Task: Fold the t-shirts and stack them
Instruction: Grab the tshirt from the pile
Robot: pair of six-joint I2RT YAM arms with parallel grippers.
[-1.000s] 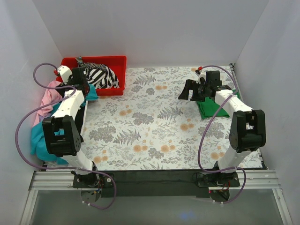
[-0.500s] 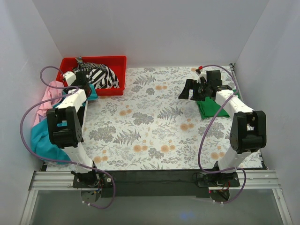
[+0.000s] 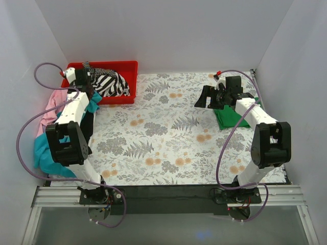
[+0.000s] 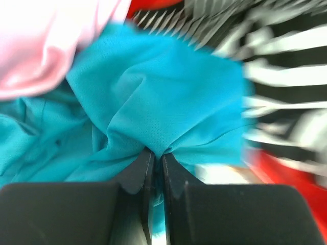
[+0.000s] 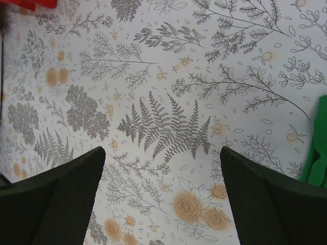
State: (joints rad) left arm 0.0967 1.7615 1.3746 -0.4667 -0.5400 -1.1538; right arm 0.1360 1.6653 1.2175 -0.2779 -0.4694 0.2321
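A teal t-shirt (image 3: 47, 153) lies heaped along the table's left edge, reaching up to the red bin. My left gripper (image 3: 90, 94) is shut on a bunched fold of that teal t-shirt (image 4: 153, 92), and the cloth puckers between the closed fingertips of the left gripper (image 4: 154, 153). A pink t-shirt (image 3: 53, 107) lies beside it against the left wall. A folded green t-shirt (image 3: 232, 116) sits at the right; its edge shows in the right wrist view (image 5: 319, 148). My right gripper (image 3: 202, 100) hovers open to its left, and nothing but the floral cloth lies below the right gripper (image 5: 161, 153).
A red bin (image 3: 113, 64) at the back left holds a black-and-white striped t-shirt (image 3: 110, 84), which shows blurred behind the teal cloth (image 4: 286, 76). White walls close in the left, back and right. The floral tablecloth (image 3: 163, 132) covers the table.
My left gripper has closed from open onto the teal t-shirt, and its arm has shifted slightly by the bin. The right arm has not moved.
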